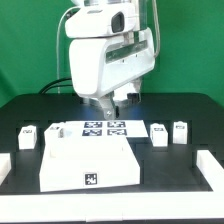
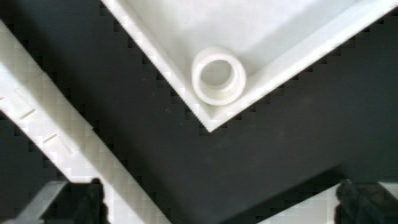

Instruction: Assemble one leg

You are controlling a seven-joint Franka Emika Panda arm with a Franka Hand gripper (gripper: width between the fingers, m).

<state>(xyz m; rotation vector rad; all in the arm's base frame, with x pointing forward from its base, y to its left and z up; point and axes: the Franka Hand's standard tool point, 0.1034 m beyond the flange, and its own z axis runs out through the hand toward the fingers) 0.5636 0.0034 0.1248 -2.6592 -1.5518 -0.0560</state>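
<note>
While the hand (image 2: 217,208) hangs spread and empty near the panel's (image 2: 302,30) corner socket (image 2: 219,78), every leg (image 1: 157,133) sits loose beside the panel. Gripping one squarely, upright, seems wisest.

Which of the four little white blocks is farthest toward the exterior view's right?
The leg at the row's end; the other three all stand further left.

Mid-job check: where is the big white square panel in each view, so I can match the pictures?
Exterior view: the white panel lies low in the centre, in front of the marker board.
Wrist view: only one pointed corner of the white panel shows, with a round socket near its tip.
Shared landmark: the black table under it.
</note>
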